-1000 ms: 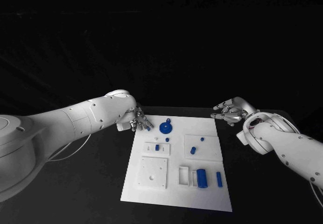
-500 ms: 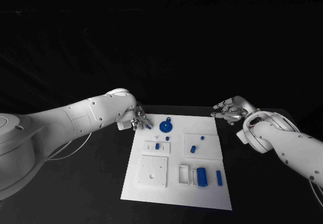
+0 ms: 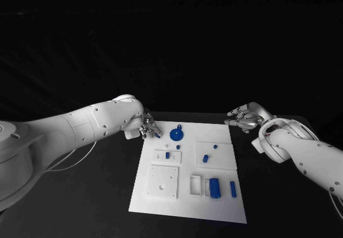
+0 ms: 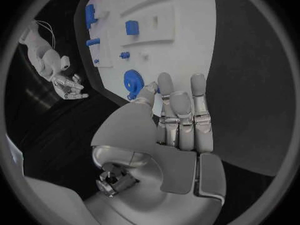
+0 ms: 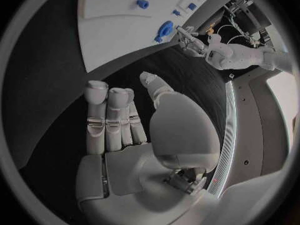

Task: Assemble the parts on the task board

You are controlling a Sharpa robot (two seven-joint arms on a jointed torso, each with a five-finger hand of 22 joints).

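Here the left hand (image 3: 146, 127) hangs over the far left corner of the white board (image 3: 220, 202), its fingers (image 4: 185, 116) held side by side and nearly straight, with a small blue piece between thumb and fingertip. Just beside those fingertips a round blue wheel (image 3: 176, 134) lies on the board. The right hand (image 3: 244, 118) hovers above the black table (image 3: 85, 198) just past the board's far right corner, palm empty, fingers (image 5: 107, 116) lined up together and the thumb set apart. Both white arms bend in from the sides. Nearer the robot, small blue pieces sit on the board: a short peg (image 3: 167, 155) in a raised block, another peg (image 3: 204, 159), a thick cylinder (image 3: 213, 188) and a thin bar (image 3: 233, 189) beside it.
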